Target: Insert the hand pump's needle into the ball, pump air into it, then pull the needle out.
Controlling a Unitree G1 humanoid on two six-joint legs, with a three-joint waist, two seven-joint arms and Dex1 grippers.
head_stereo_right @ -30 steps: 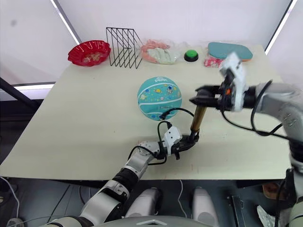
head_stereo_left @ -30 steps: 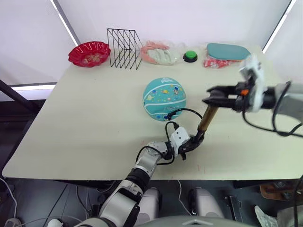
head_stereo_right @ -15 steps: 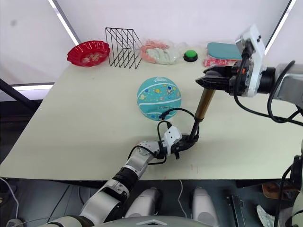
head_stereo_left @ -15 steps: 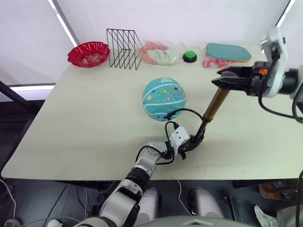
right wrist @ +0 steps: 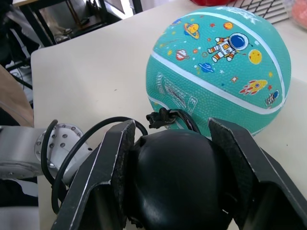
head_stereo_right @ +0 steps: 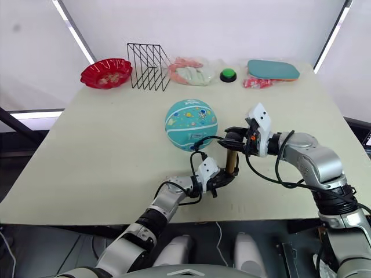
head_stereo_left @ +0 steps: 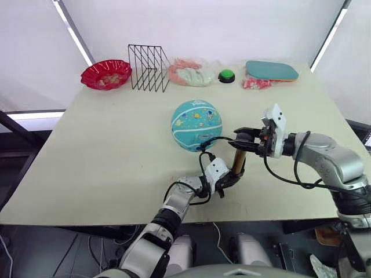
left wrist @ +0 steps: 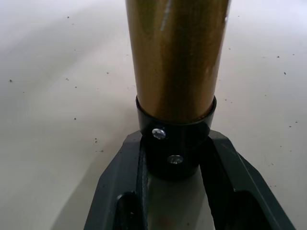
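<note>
Beside the teal ball (head_stereo_left: 196,124) on the table (head_stereo_left: 104,150), the hand pump (head_stereo_left: 237,164) stood upright, left gripper (head_stereo_left: 227,180) clamping its black base cap, right gripper (head_stereo_left: 240,142) pinching its T-handle (right wrist: 175,179), hose (head_stereo_left: 213,141) reaching the ball.

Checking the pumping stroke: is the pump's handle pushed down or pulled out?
Pushed down. The right end effector grips the black handle just above the short upright pump, with no rod showing between them.

Along the table's (head_stereo_left: 104,139) far edge: red bowl (head_stereo_left: 106,74), wire rack (head_stereo_left: 148,60), green button (head_stereo_left: 226,75), teal paddle case (head_stereo_left: 271,70).
</note>
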